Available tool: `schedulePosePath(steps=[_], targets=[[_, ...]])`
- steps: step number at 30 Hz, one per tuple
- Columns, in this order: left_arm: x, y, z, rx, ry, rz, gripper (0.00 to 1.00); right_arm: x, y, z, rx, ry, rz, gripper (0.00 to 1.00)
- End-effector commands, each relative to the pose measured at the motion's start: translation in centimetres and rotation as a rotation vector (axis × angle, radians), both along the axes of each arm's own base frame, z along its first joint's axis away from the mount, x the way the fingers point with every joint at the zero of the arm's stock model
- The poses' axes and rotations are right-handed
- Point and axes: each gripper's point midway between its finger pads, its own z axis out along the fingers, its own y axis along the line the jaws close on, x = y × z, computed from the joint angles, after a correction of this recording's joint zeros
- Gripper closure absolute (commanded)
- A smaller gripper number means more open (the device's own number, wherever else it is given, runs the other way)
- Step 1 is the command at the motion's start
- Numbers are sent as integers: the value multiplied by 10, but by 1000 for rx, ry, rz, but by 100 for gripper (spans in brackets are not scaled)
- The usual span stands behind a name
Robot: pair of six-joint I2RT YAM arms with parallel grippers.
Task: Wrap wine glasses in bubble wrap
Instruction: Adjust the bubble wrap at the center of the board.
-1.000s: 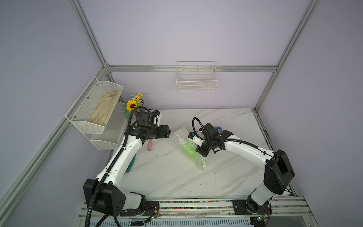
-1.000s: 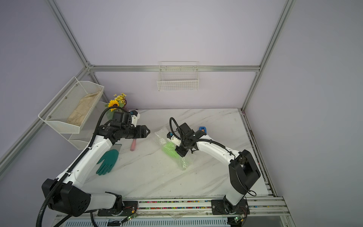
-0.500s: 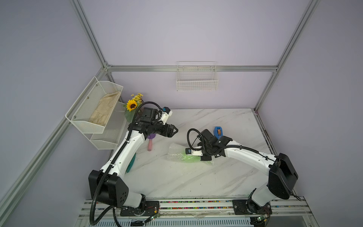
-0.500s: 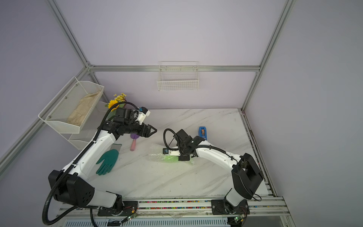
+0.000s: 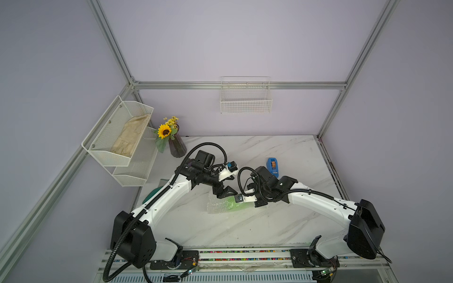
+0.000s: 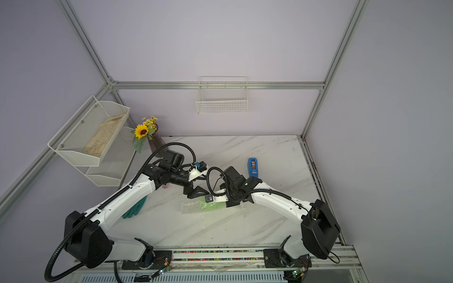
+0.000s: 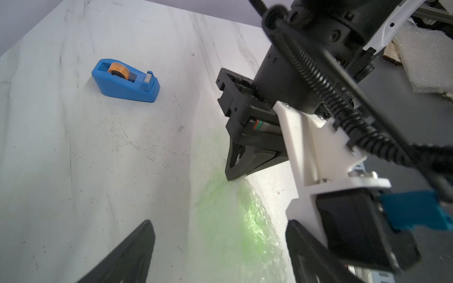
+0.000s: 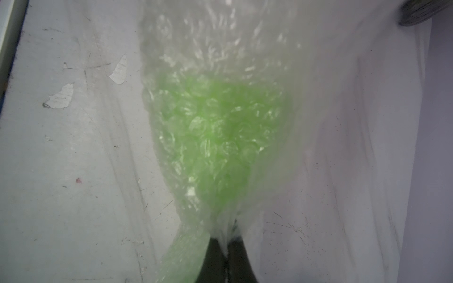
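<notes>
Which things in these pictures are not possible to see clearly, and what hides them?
- Lime-green plastic goblet: right wrist view, stem and foot blurred behind the clear bubble wrap sheet.
- Teal rubber glove: in a top view, mostly hidden under the white left arm.
- Right tool: right wrist view, fingers cut off by the bottom edge.

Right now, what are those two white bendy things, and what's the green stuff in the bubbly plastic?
They are two robot arms on a white marble table. Two pictures look down from above; two come from a camera on each arm's wrist. The green thing is a lime-green plastic goblet inside a clear bubble wrap sheet. The right gripper is shut, pinching the bunched wrap. The left gripper is open over it, holding nothing. A blue tape dispenser and a purple vase with a sunflower sit there too.
</notes>
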Motion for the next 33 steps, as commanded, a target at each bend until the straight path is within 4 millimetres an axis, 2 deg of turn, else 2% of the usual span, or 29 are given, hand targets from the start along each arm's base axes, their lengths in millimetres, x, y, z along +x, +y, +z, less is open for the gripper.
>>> schedulePosePath(steps=[1, 6, 10, 15, 21, 24, 28, 33], targets=[[-23, -1, -5, -54, -19, -88, 16, 2, 5, 17, 96, -9, 9, 100], [-34, 8, -4, -66, -76, -64, 18, 1, 0, 26, 146, 11, -2, 100], [-46, 7, -3, -106, -127, -108, 16, -1, 1, 25, 158, 32, 2, 100], [-47, 5, -6, -86, -190, -142, 12, -3, 6, 29, 191, 64, 4, 100], [-37, 4, -23, -7, -251, -139, 9, -9, 11, 43, 254, 112, 16, 100], [-38, 2, -29, 1, -250, -162, 10, -11, 12, 45, 269, 125, 21, 100], [-43, -1, -37, 6, -238, -189, 20, -12, 12, 45, 272, 134, 18, 100], [-44, 2, -49, 48, -242, -185, 46, -14, 12, 45, 279, 135, 27, 100]])
